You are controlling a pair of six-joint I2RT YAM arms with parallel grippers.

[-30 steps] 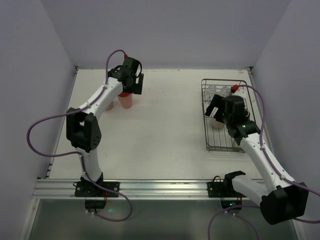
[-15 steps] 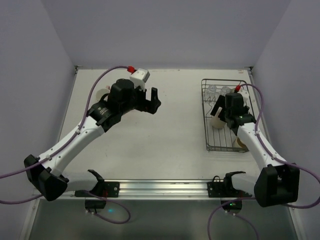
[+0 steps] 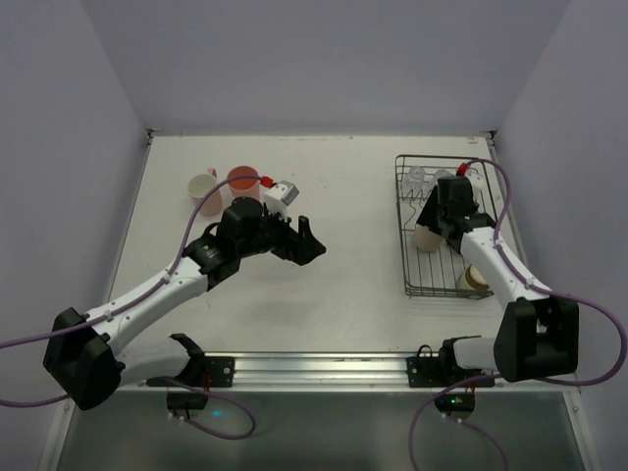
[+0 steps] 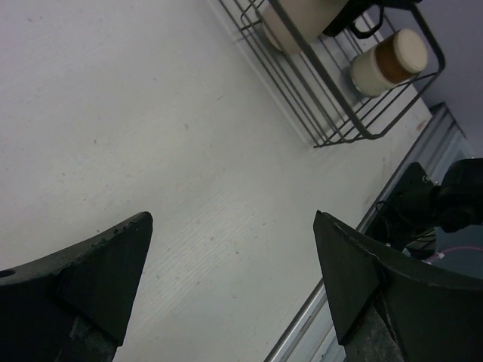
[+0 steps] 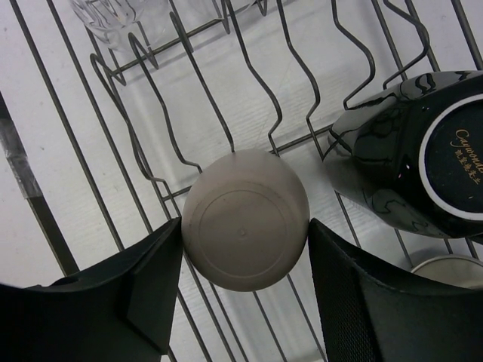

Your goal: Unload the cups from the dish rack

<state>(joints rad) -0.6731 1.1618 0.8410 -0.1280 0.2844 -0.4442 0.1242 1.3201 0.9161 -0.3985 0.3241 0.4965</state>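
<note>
Beige cup (image 5: 245,219) gripped on both sides by right gripper (image 5: 245,230) inside dish rack (image 3: 404,270) (black mug (image 5: 392,151) just beside). Left gripper (image 4: 232,219) over white table (image 4: 113,113), fingers (image 4: 102,264) spread wide.

white table (image 3: 334,265) — pale lilac walls (image 3: 324,59)

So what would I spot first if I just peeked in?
Probably the right gripper down in the dish rack on the right, closed around a beige cup. Next, the left gripper hanging open over the middle of the table, with a pink mug and a salmon tumbler at the far left.
</note>
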